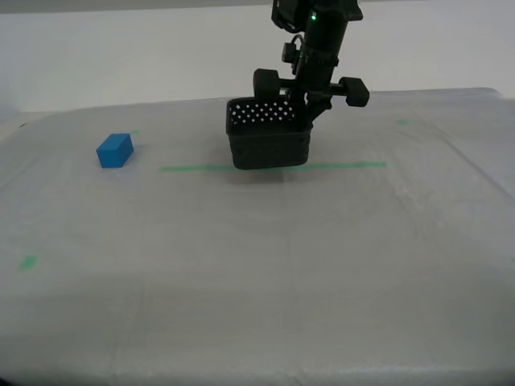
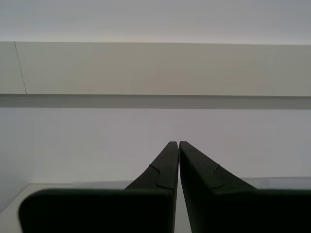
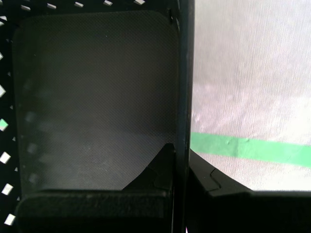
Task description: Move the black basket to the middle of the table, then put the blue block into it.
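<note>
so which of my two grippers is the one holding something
My first gripper: its jaws pinch one wall of the black basket. My second gripper is shut on nothing, pointing at a bare wall.

Robot lab / staged tabletop test setup, not a home or shop.

Table (image 1: 257,281) is draped in plain pale grey-white cloth with a green tape line (image 1: 346,166) across it and small green marks (image 1: 29,261) at about 8 o'clock and 1 o'clock, like placement guides. Bare white wall (image 1: 121,56) behind at 12 o'clock; second wrist view shows only blank pale wall panels. Sole props: a black basket (image 1: 269,145) near centre and a blue block (image 1: 115,150) at 10 o'clock. Black robot arm (image 1: 318,40) with a lit green indicator comes down from 12 o'clock.
</note>
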### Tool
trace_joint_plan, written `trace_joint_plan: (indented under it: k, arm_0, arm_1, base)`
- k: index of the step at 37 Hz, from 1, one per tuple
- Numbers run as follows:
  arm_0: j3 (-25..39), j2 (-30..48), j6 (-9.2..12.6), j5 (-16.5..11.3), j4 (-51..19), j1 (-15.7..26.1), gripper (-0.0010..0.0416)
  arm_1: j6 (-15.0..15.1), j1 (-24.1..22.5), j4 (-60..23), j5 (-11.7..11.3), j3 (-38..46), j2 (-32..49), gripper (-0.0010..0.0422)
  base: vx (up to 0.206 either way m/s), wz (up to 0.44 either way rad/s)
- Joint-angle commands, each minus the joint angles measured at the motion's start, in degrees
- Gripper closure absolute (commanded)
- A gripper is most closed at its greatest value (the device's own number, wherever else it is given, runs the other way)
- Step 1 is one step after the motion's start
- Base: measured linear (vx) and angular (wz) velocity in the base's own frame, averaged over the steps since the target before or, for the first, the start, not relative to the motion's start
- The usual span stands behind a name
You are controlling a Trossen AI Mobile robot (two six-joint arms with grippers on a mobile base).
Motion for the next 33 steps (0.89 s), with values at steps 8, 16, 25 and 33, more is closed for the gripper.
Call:
trace_joint_plan:
  k: [8,16,25,33]
  arm_0:
    - [-4.90,0.48,1.20,0.04,5.25,0.02,0.0406]
    - [-9.27,0.42,1.38,0.07,9.75,0.02,0.0406]
    - [-9.79,0.42,1.38,0.81,10.01,0.02,0.0406]
    - [-10.25,0.42,1.38,1.53,10.88,0.02,0.0406]
  arm_1:
    - [0.07,0.00,0.33,-0.07,0.04,0.00,0.0412]
    - [0.07,-0.02,0.33,-0.07,0.02,0.00,0.0412]
    - [0.07,0.00,0.33,-0.07,0.02,0.00,0.0412]
    - [0.07,-0.02,0.33,-0.07,0.02,0.00,0.0412]
  base:
    - [0.000,0.000]
    - [0.000,0.000]
    - [0.000,0.000]
    - [0.000,0.000]
